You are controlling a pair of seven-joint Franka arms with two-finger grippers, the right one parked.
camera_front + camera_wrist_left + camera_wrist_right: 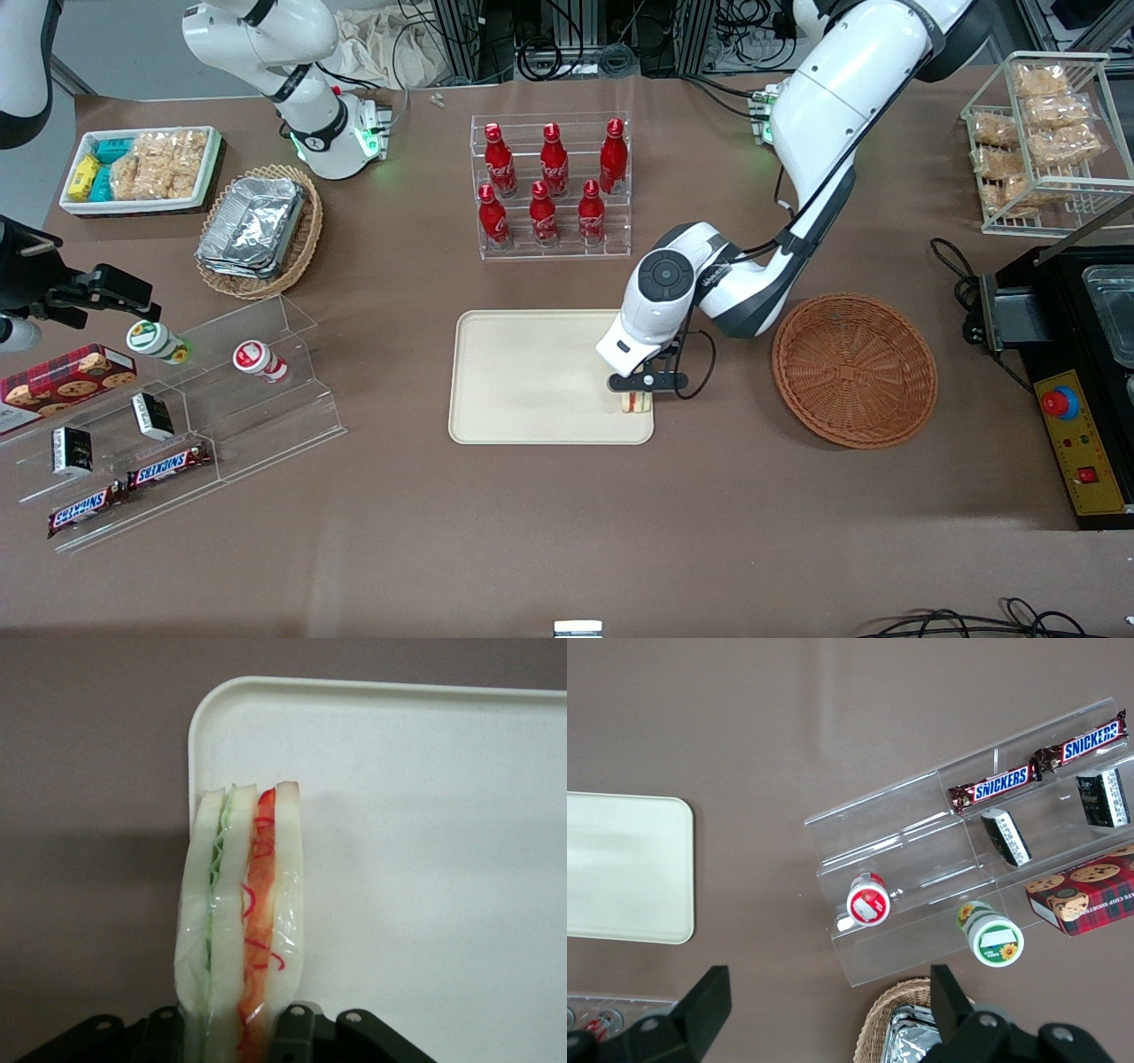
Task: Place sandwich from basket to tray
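The sandwich [241, 921] is gripped by the gripper [640, 398] at the tray [532, 372] corner nearest the basket [854, 369]. It should be lowered fully inside the rim before release.

The brown table [567, 514] carries the cream tray [523, 377], the round reddish-brown basket [855, 369] beside it, and a clear bottle rack [551, 190]. The left arm's gripper [636, 400] hangs over the tray's corner nearest the basket.

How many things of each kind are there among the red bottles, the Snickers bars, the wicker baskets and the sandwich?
Red bottles: 6
Snickers bars: 2
Wicker baskets, reddish-brown basket and tan one: 2
Sandwich, held in the claw over the tray: 1
Total: 11
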